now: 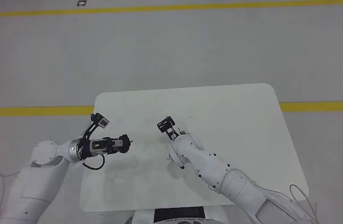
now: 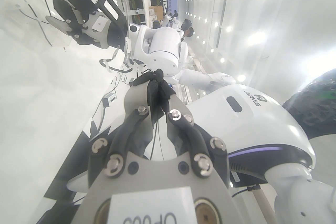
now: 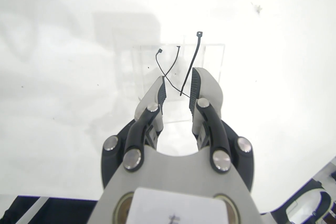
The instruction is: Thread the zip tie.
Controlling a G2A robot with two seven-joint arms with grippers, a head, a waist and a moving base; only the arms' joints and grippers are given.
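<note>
My right gripper [image 3: 178, 76]: fingers apart, nothing between them, just above clear box [image 3: 212, 57]. Three zip ties [image 3: 193, 59] in box, long axes leaning away from me, heads at far ends, two thinner ones crossing. My left gripper [image 2: 157, 78]: tips pinched together, black wad there, cannot tell what. One white table [image 1: 244, 112]; grey floor [image 1: 160, 50], two yellow lines [image 1: 160, 8].

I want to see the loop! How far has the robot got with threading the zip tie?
Done: nothing is threaded; the zip ties stand loose in the clear holder, none looped. In hand: the right gripper is open right at them. The left gripper is shut, off to the side. Still to do: grab one, lift it, push its tail through its head.
</note>
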